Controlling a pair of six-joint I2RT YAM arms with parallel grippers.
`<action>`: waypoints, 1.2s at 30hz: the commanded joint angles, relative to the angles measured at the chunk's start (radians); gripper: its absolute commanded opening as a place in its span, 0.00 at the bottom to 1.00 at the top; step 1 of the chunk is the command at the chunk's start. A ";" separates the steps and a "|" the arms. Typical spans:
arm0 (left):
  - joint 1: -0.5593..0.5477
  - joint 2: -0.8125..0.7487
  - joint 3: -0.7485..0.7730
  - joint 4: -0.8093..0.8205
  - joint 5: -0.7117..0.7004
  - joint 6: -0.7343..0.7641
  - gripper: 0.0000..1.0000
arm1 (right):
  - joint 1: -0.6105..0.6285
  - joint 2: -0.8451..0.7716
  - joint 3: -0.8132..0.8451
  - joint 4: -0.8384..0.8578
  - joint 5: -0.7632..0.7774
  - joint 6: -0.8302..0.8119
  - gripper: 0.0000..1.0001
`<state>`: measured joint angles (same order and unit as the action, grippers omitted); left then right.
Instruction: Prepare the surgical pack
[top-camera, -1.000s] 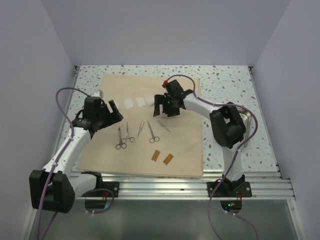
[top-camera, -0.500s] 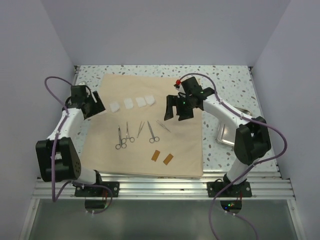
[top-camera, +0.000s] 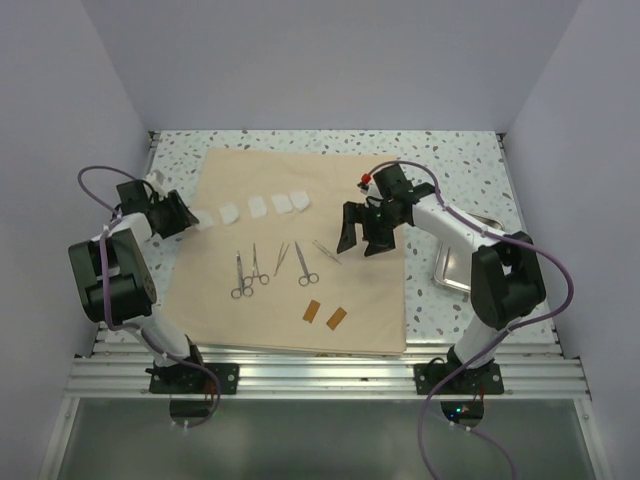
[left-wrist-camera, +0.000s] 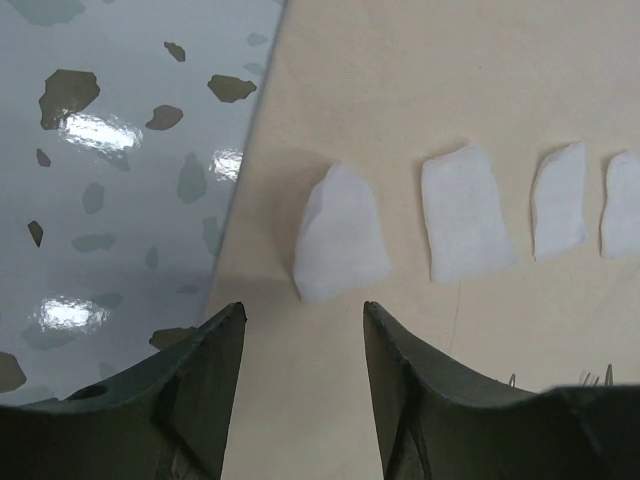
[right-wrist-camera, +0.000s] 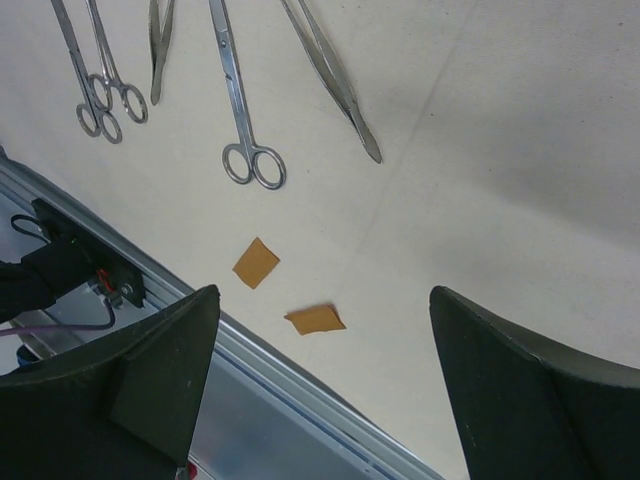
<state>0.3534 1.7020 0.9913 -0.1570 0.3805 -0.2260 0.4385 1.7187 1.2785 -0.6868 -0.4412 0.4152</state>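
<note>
On the speckled bench (top-camera: 450, 160): large plain tan-beige fabric sheet (top-camera: 365, 295), the surgical pack, lies flat and unfolded, carrying instruments.
Load: row of white gauze squares (left-wrist-camera: 340, 235), silver scissors and forceps (top-camera: 270, 265), two orange-brown patches (top-camera: 324, 315).
Left end effector (left-wrist-camera: 302, 310): jaws apart, holding nothing, over the sheet's left edge, just beside the end gauze.
Right end effector (top-camera: 360, 242): spread wide, empty, above the sheet's right half.
Risk: a pinch at the left edge may catch gauze with fabric; tugging cloth would scatter instruments.
</note>
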 joint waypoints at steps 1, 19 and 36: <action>0.035 0.038 0.033 0.095 0.093 0.039 0.54 | -0.006 -0.041 -0.004 0.009 -0.040 -0.021 0.90; 0.036 0.192 0.144 0.106 0.166 0.034 0.39 | -0.026 0.005 0.016 0.015 -0.041 -0.018 0.90; 0.035 0.208 0.150 0.073 0.248 0.027 0.00 | -0.034 0.007 0.022 0.015 -0.031 -0.019 0.90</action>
<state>0.3851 1.9175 1.1389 -0.0948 0.5854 -0.2169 0.4110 1.7233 1.2785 -0.6804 -0.4633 0.4095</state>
